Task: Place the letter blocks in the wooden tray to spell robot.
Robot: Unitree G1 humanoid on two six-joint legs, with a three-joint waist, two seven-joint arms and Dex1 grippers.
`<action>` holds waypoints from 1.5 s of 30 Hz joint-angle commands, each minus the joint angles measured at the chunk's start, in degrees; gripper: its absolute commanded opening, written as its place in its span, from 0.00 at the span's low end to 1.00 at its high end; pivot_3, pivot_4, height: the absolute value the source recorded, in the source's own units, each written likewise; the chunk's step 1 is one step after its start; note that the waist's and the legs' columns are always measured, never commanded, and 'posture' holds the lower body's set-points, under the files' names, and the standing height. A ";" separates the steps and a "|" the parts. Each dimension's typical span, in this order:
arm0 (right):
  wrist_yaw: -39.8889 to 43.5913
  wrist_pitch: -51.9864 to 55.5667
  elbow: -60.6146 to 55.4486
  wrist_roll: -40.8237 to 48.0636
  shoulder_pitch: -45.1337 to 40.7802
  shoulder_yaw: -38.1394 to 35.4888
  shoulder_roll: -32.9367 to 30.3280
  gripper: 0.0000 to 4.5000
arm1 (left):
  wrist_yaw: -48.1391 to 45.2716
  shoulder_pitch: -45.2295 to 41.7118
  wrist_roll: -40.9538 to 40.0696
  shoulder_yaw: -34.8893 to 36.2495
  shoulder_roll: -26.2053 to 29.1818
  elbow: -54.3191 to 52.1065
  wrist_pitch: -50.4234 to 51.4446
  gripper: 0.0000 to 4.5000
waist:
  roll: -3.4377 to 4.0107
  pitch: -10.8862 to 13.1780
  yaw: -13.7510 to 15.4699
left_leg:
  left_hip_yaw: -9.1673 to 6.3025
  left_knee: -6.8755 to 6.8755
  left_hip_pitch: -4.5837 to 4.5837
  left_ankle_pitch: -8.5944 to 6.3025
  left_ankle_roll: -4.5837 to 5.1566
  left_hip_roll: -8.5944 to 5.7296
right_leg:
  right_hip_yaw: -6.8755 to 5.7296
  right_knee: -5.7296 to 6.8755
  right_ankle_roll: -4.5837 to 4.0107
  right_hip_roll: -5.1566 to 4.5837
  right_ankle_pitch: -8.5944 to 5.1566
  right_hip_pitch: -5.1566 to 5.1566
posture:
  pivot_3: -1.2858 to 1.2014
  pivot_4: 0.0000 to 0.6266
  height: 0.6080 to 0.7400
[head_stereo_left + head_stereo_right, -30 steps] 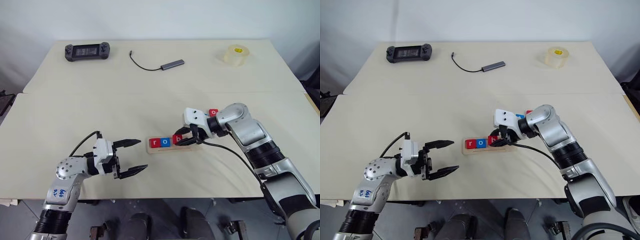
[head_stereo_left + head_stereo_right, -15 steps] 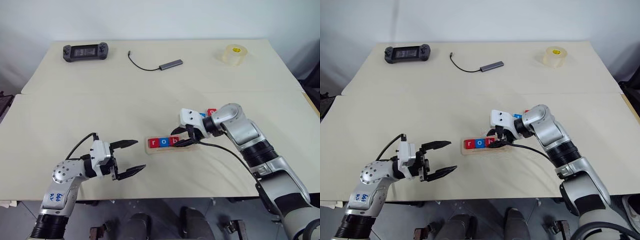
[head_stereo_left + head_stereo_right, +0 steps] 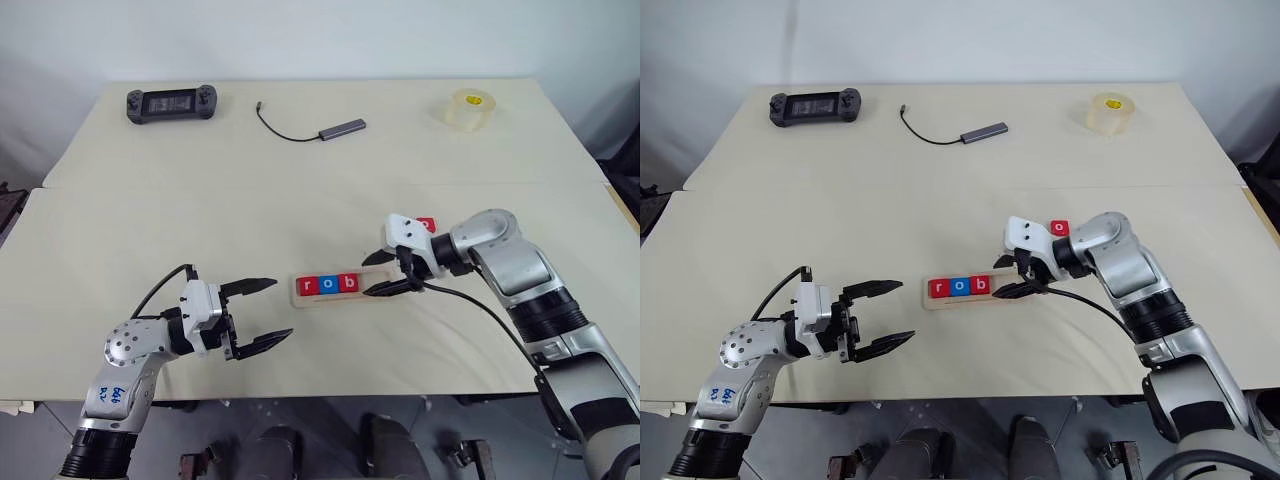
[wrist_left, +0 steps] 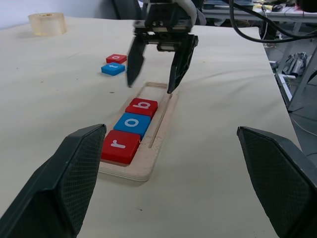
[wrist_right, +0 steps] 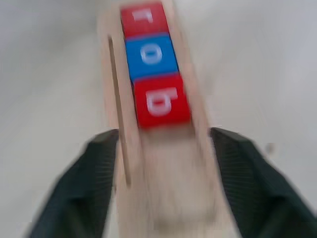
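The right gripper [image 3: 383, 273] hangs with jaws spread and empty over the bare end of the tray [image 3: 378, 271], just past the b tile [image 3: 349, 283]. The r [image 3: 307, 286], o [image 3: 328, 284] and b sit in a row in the tray; two more tiles [image 4: 115, 64] lie beyond it. The left gripper [image 3: 266, 311] is spread and empty, well apart.

Pale matt wooden tray [image 4: 143, 166] holds 3 smooth, slightly glossy letter blocks [image 4: 131, 124]

bright, even overhead light; soft faint shadows on table [image 3: 300, 180]; right wrist view motion-blurred.

Cream table [image 3: 150, 210] with wooden tray [image 3: 330, 297], tape roll [image 3: 469, 108]
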 commanded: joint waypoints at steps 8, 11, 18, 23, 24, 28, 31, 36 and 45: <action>-13.20 -3.80 -15.35 10.12 21.85 -25.53 -4.30 0.47 | 0.27 0.83 -0.38 1.77 0.36 0.31 -1.13 1.00 | 0.00 0.00 1.19 | -0.08 -0.05 -0.05 -0.01 0.01 -0.02 | -0.06 -0.10 0.00 -0.02 0.00 0.04 | 0.52 0.24 1.00; -21.28 -6.87 -21.57 10.12 33.08 -34.65 -2.45 0.68 | 0.27 -0.95 -0.41 1.82 -0.04 2.43 -0.90 1.00 | 0.01 -0.01 1.66 | -0.02 -0.05 -0.04 -0.01 0.02 -0.03 | -0.04 -0.09 0.00 -0.02 0.00 0.04 | 0.52 0.24 1.00; -28.35 -11.30 -28.60 12.65 53.86 -46.73 2.24 1.00 | -0.61 -4.84 -0.20 1.32 -0.57 7.12 -0.99 1.00 | 0.02 -0.01 1.53 | 0.11 -0.03 0.15 0.00 0.03 -0.03 | 0.07 0.02 0.01 0.00 0.01 0.14 | 0.52 0.24 1.00; -33.98 -14.16 -29.49 13.80 59.65 -50.02 7.00 1.00 | -1.33 -6.40 -0.07 0.78 -0.94 9.08 -1.47 1.00 | 0.04 -0.02 1.15 | 0.23 -0.05 0.22 0.00 0.03 0.01 | 0.21 0.09 0.02 0.05 0.01 0.13 | 0.52 0.24 1.00; -34.35 -14.07 -29.84 14.17 60.17 -49.78 7.42 1.00 | -1.42 -6.62 -0.06 0.73 -0.98 9.32 -1.53 1.00 | 0.04 -0.02 1.01 | 0.26 -0.05 0.29 0.00 0.03 0.01 | 0.27 0.11 0.02 0.05 0.01 0.14 | 0.52 0.24 1.00; -36.50 -13.79 -30.94 14.16 58.42 -47.15 7.46 1.00 | -1.61 -7.23 0.08 0.69 -1.19 9.99 -1.79 1.00 | 0.05 -0.03 0.99 | 0.31 -0.05 0.36 0.01 0.03 0.03 | 0.37 0.08 0.01 0.06 0.00 0.14 | 0.52 0.24 1.00; -38.67 -9.12 -32.32 14.65 51.80 -43.15 5.78 1.00 | -1.69 -7.63 0.38 0.50 -1.39 10.49 -2.33 1.00 | 0.04 -0.03 0.30 | 0.37 -0.04 0.40 0.01 0.04 0.02 | 0.45 0.09 0.01 0.06 0.00 0.13 | 0.52 0.24 1.00; -41.00 9.85 -26.76 16.40 34.67 -36.06 -0.47 1.00 | -1.20 -7.45 0.74 0.22 -1.81 9.97 -2.82 1.00 | 0.04 -0.02 0.11 | 0.38 -0.04 0.48 0.04 0.00 0.04 | 0.50 0.10 -0.01 0.04 -0.01 0.12 | 0.52 0.24 1.00; -43.72 25.27 -11.56 14.74 10.50 -25.84 -0.85 1.00 | 1.06 -4.89 1.01 0.74 -1.96 6.62 -2.74 1.00 | 0.05 -0.02 0.18 | 0.20 -0.04 0.04 0.05 0.03 -0.01 | 0.27 0.15 -0.03 -0.01 -0.01 -0.10 | 0.52 0.24 1.00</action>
